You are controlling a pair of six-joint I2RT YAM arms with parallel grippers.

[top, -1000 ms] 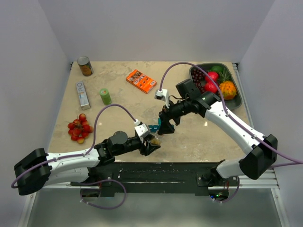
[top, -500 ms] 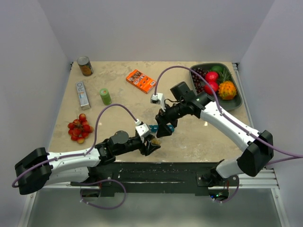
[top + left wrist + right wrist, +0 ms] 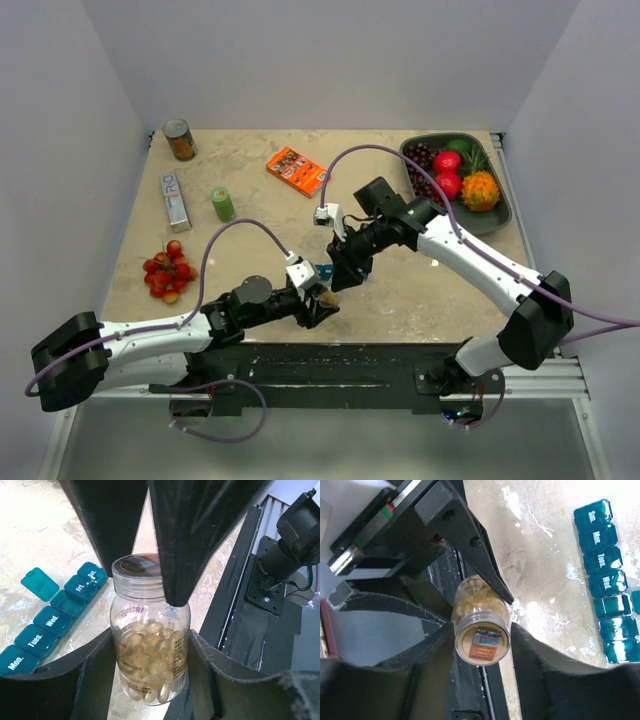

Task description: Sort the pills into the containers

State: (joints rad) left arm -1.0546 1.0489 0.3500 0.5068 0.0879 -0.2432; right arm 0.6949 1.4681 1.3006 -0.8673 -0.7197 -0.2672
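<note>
A clear pill bottle [image 3: 150, 655] full of pale gold capsules stands upright between my left gripper's [image 3: 150, 637] fingers, which are shut on its body. My right gripper [image 3: 482, 640] comes down from above, and its two fingers [image 3: 170, 540] sit against either side of the bottle's cap [image 3: 482, 642]. Both grippers meet near the table's front edge [image 3: 325, 295]. The teal containers [image 3: 50, 625] lie flat just behind the bottle, day names on the lids. One middle compartment [image 3: 612, 605] has its lid flipped open.
At the back right stands a dark bowl [image 3: 500, 210] of fruit. An orange box [image 3: 297, 170], a green cylinder [image 3: 222, 203], a silver box [image 3: 175, 197] and a can [image 3: 180, 140] sit further back. Cherry tomatoes [image 3: 168, 272] lie at the left. The black base rail [image 3: 330, 365] runs right in front of the bottle.
My right arm has moved left and down onto the bottle, and its fingers have closed in on the cap. The left arm and the bottle have stayed put.
</note>
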